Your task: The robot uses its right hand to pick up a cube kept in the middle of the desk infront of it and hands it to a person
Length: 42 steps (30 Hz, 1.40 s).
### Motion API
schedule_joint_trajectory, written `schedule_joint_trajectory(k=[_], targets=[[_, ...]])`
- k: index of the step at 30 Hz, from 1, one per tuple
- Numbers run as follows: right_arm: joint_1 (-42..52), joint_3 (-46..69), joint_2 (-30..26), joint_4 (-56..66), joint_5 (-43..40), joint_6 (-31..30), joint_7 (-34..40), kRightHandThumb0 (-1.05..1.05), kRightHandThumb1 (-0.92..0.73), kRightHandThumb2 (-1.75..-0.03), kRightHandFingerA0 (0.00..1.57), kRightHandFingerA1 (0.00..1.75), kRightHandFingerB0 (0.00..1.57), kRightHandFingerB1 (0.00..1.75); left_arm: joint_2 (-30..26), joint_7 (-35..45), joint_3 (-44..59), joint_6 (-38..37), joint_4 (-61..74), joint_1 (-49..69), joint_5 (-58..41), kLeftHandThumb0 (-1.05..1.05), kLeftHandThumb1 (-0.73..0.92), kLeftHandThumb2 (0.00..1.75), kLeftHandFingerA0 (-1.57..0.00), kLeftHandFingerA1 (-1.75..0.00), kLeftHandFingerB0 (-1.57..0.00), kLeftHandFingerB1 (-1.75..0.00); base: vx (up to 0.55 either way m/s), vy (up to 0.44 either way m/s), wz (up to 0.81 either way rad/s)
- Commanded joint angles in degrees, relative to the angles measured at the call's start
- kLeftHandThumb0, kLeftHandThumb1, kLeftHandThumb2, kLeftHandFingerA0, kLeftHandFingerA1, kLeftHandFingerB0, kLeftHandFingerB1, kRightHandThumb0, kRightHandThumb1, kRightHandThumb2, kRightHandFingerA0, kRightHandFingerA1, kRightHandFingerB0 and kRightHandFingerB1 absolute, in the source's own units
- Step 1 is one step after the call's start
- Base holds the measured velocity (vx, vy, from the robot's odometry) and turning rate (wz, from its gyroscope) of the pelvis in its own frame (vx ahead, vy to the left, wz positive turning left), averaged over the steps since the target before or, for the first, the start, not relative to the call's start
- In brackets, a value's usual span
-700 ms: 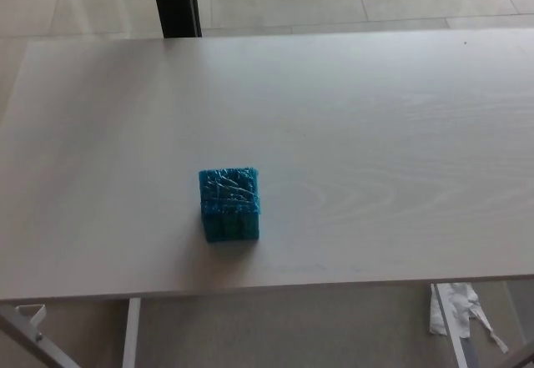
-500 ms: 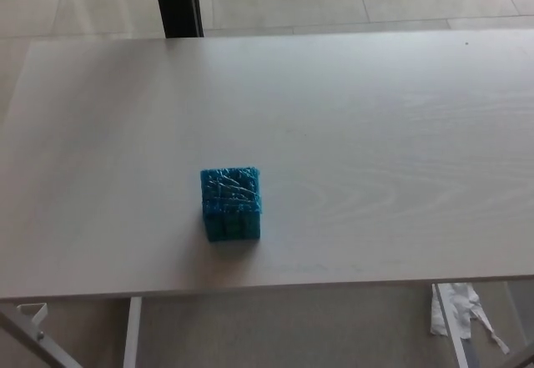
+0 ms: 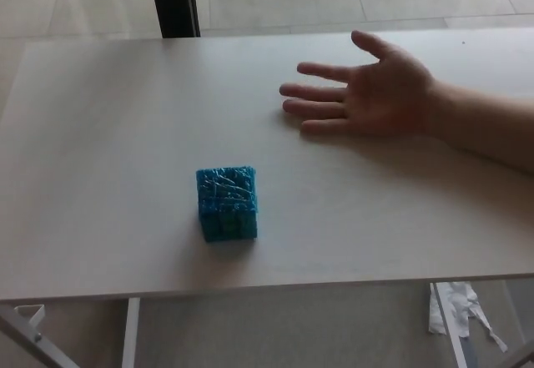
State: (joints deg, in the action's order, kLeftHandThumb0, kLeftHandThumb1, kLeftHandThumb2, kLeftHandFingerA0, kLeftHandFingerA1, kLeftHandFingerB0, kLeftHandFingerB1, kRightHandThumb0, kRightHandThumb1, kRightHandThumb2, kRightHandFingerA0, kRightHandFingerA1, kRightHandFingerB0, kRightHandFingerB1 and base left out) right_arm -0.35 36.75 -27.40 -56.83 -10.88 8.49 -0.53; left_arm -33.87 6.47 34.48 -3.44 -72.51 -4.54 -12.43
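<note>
Blue cube on desk; person's open palm apart.

From my feed, the cube sits on the tabletop, left of centre and toward the near edge. A person's hand lies open, palm up, over the tabletop farther back and to the right of the cube, well apart from it, its forearm running off the right edge. Behind the tabletop's far edge stands a post, on the left. Below the near edge, at the right, hangs a crumpled scrap.
</note>
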Motion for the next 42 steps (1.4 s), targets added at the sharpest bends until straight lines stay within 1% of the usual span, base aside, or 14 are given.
schedule_joint_trajectory(k=[1,2,4,6,7,8,9,10,11,12,13,14,16,42], targets=[[-4.47,0.99,-0.59,6.7,-4.66,1.47,-2.1,-0.57,-0.41,-0.77,1.22,1.06,0.37,0.46,-0.66,0.8,-0.61,-1.03,-0.07,0.32,-0.79,-0.57,0.47,0.55,-0.79,-0.59,-0.65,-0.42,0.0,0.0,0.0],[-5.17,0.31,-0.08,10.64,-5.03,0.75,-2.83,-0.51,-0.51,-0.57,1.1,0.61,0.41,0.34,-0.5,0.85,-0.55,-1.28,-0.01,0.44,-0.97,-0.58,0.47,0.55,-0.78,-0.59,-0.65,-0.42,0.0,0.0,0.0],[-6.03,-0.98,1.61,19.34,-5.33,-3.23,-0.9,-0.54,-0.43,-0.77,1.13,1.02,0.35,0.45,-0.47,1.15,-0.6,-1.63,-0.02,0.63,-1.04,-0.61,0.37,0.8,-0.68,-0.65,-0.58,-0.55,0.0,0.0,0.0],[-6.93,-2.55,2.8,25.66,-5.24,-5.32,-0.13,-0.57,-0.42,-0.78,1.13,0.96,0.39,0.47,-0.48,0.83,-0.53,-1.34,-0.12,0.5,-1.09,-0.59,0.46,0.55,-0.76,-0.55,-0.65,-0.42,0.0,0.0,0.0],[-8.42,-4.63,3.56,30.89,-4.8,-6.43,-0.05,-0.55,-0.52,-0.57,1.13,1.14,0.46,0.36,-0.49,0.38,-0.5,-1.08,-0.31,0.33,-1.07,-0.58,0.47,0.55,-0.76,-0.55,-0.64,-0.42,0.0,0.0,0.0],[-9.14,-6.45,4.0,34.93,-3.93,-8.0,0.48,-0.54,-0.52,-0.56,0.94,0.88,0.44,0.35,-0.68,0.68,-0.6,-1.07,-0.38,0.37,-0.95,-0.58,0.48,0.55,-0.76,-0.56,-0.63,-0.41,0.0,0.0,0.0],[-9.87,-7.52,4.46,37.24,-3.62,-8.87,0.84,-0.54,-0.52,-0.56,0.94,0.88,0.44,0.35,-0.88,0.8,-0.66,-0.98,-0.44,0.35,-0.88,-0.58,0.48,0.55,-0.76,-0.56,-0.63,-0.41,0.0,0.0,0.0],[-11.08,-8.48,5.26,40.96,-5.53,-11.26,0.32,-0.65,-0.44,-0.75,0.72,0.56,0.38,0.44,-0.81,1.28,-0.33,-1.26,-0.29,0.51,-1.26,-0.57,0.47,0.55,-0.76,-0.57,-0.63,-0.42,0.0,0.0,0.0],[-11.06,-8.54,5.43,41.84,-5.74,-11.91,0.35,-0.65,-0.44,-0.75,0.72,0.56,0.38,0.44,-0.79,1.34,-0.3,-1.3,-0.27,0.55,-1.3,-0.57,0.47,0.55,-0.76,-0.57,-0.63,-0.42,0.0,0.0,0.0],[-13.55,-11.31,6.3,46.8,-6.68,-13.53,-0.63,-0.6,-0.41,-0.74,0.42,0.49,0.33,0.43,-0.67,1.09,-0.62,-1.79,0.07,0.71,-0.96,-0.58,0.47,0.55,-0.74,-0.56,-0.64,-0.42,0.0,0.0,0.0],[-15.33,-13.44,7.28,50.64,-6.55,-15.32,0.19,-0.56,-0.38,-0.77,0.39,0.52,0.28,0.43,-0.65,0.77,-1.03,-1.92,0.2,0.74,-0.53,-0.62,0.37,0.8,-0.68,-0.64,-0.58,-0.55,0.0,0.0,0.0],[-18.45,-17.23,7.58,51.32,-5.52,-13.2,-3.27,-0.46,-0.53,-0.56,0.3,0.44,0.29,0.31,-0.54,0.66,-0.52,-1.77,0.11,0.66,-1.04,-0.58,0.47,0.55,-0.75,-0.54,-0.67,-0.42,0.0,0.0,0.0],[-19.82,-19.3,7.42,52.35,-4.31,-14.32,-4.0,-0.52,-0.54,-0.57,0.26,0.45,0.3,0.3,-0.71,0.66,-0.49,-1.4,-0.14,0.51,-1.05,-0.57,0.47,0.55,-0.78,-0.56,-0.63,-0.41,0.0,0.0,0.0],[-39.95,-66.07,13.05,44.71,29.93,-13.01,-6.19,-0.76,-0.58,-0.59,0.3,0.5,0.3,0.35,-0.55,0.96,-0.33,-2.16,0.15,0.13,-1.27,-0.57,0.47,0.56,-0.77,-0.56,-0.66,-0.43,0.0,0.0,0.0]])
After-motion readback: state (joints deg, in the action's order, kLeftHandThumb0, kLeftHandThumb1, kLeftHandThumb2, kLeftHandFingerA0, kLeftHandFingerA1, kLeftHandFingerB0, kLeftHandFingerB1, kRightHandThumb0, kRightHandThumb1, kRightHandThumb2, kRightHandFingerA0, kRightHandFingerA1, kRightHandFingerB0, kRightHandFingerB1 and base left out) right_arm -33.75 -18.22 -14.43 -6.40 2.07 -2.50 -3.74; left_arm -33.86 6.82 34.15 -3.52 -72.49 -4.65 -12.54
